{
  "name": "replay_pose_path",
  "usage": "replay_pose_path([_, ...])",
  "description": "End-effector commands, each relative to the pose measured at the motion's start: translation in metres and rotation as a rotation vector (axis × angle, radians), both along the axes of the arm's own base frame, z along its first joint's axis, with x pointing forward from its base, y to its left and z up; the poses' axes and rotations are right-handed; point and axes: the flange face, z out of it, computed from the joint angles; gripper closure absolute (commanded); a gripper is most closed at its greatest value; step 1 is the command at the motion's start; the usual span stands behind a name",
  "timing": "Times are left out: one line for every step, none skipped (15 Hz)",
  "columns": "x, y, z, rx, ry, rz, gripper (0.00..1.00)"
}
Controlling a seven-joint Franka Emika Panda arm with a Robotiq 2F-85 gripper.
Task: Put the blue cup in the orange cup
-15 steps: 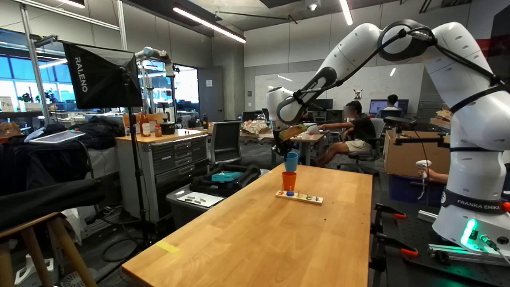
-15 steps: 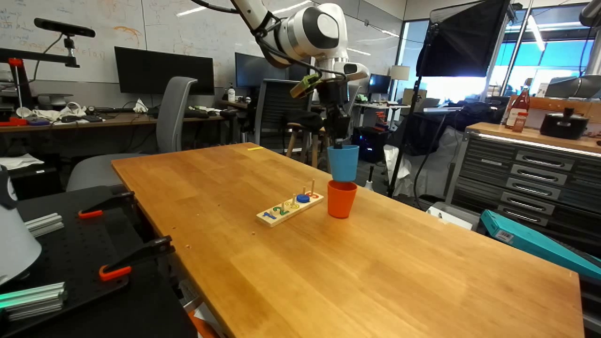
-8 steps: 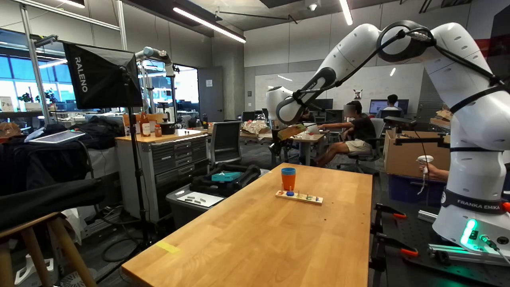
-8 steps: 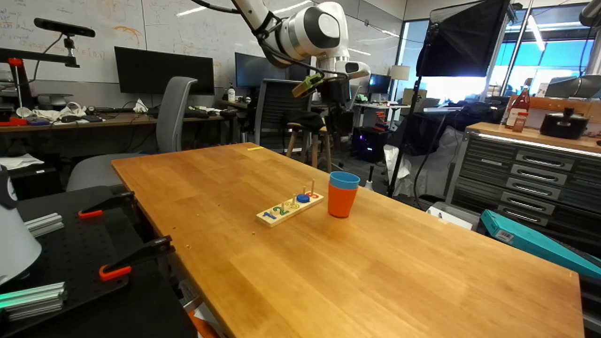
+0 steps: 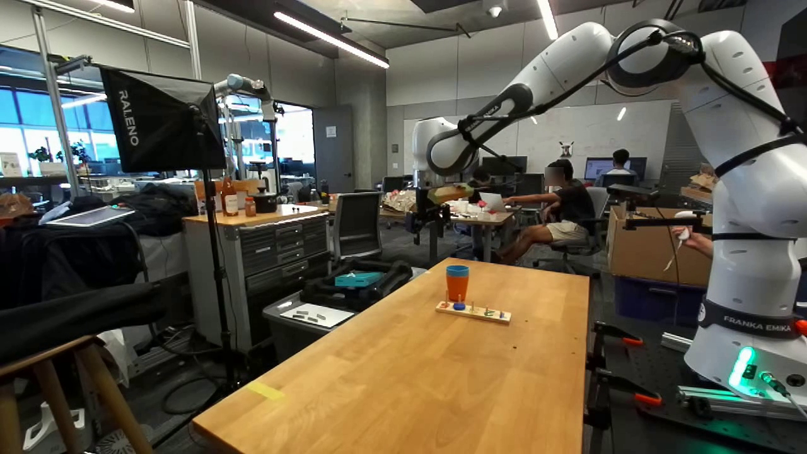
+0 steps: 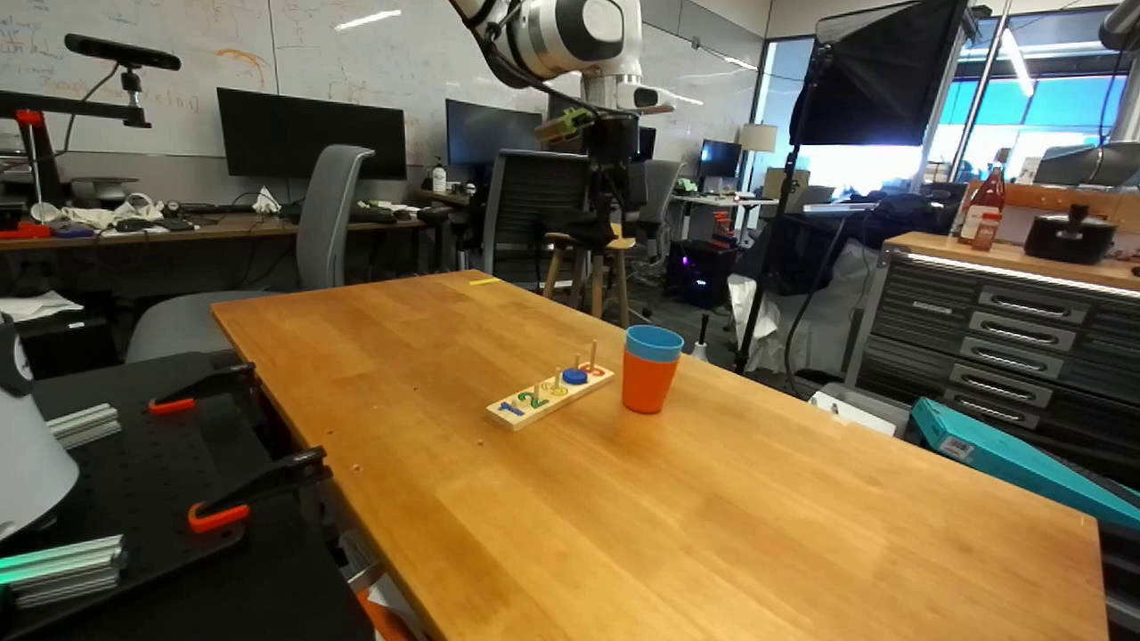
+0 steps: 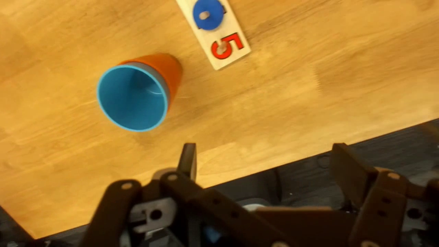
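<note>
The blue cup sits nested inside the orange cup, its rim and upper band showing above the orange one. Together they stand upright on the wooden table in both exterior views, with the blue cup on top and the orange cup below. Most of the blue cup's wall is hidden within the orange cup. My gripper is wide open, with nothing between its fingers. In an exterior view the gripper hangs in the air higher than the cups, clear of them and off to one side.
Beside the cups lies a wooden peg board with numbers and a blue disc on one peg. The table's edge runs below the gripper in the wrist view. A black softbox lamp stands past the table.
A second ago the gripper held the blue cup above the orange cup. The cup was let go and dropped inside; the jaws opened, and the arm has since moved up and away.
</note>
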Motion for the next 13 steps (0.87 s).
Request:
replay_pose_path([-0.004,0.034,0.059,0.11,-0.004,0.112,0.0])
replay_pose_path([-0.004,0.041,0.072,0.136,-0.001,0.138,0.0])
replay_pose_path([-0.005,0.046,0.085,0.149,-0.001,0.159,0.0])
replay_pose_path([-0.006,0.051,0.099,0.16,0.0,0.183,0.0])
replay_pose_path([-0.008,0.054,0.11,0.169,0.005,0.204,0.0])
replay_pose_path([-0.009,0.056,0.12,0.174,0.007,0.219,0.0])
replay_pose_path([-0.011,0.058,0.128,0.183,0.018,0.229,0.0])
replay_pose_path([-0.013,0.057,0.131,0.189,0.039,0.238,0.0])
replay_pose_path([-0.015,0.057,0.135,0.184,0.062,0.237,0.0])
replay_pose_path([-0.013,0.058,0.121,0.156,0.035,0.214,0.0])
replay_pose_path([-0.014,0.058,0.124,0.157,0.047,0.218,0.0])
replay_pose_path([-0.014,0.058,0.126,0.158,0.051,0.221,0.0])
replay_pose_path([-0.015,0.058,0.126,0.158,0.054,0.223,0.0])
